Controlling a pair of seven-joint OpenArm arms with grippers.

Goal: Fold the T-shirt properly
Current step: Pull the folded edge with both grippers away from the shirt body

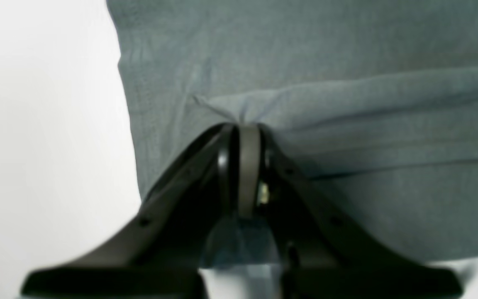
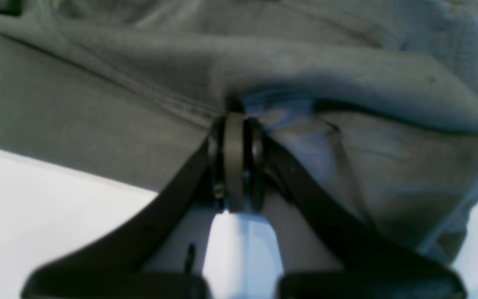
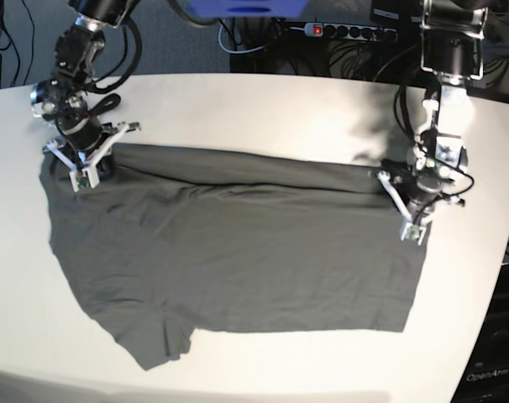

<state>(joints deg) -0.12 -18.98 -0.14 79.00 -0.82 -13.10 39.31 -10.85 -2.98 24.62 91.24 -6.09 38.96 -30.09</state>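
Both claws, left claw [image 1: 245,124] and right claw [image 2: 235,116], are clamped on the T-shirt [image 3: 238,252], which lies spread along the worktop [image 3: 263,109] middle; lift evenly, keeping the pinched edge taut.

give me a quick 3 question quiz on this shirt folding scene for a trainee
1. True or false: both pincers are shut on the T-shirt.
2. In the base view, which pincer is at the picture's left? A) left B) right
3. What does the shirt lie on?

Key:
1. True: the left pincer and the right pincer each pinch cloth.
2. B
3. The white table.
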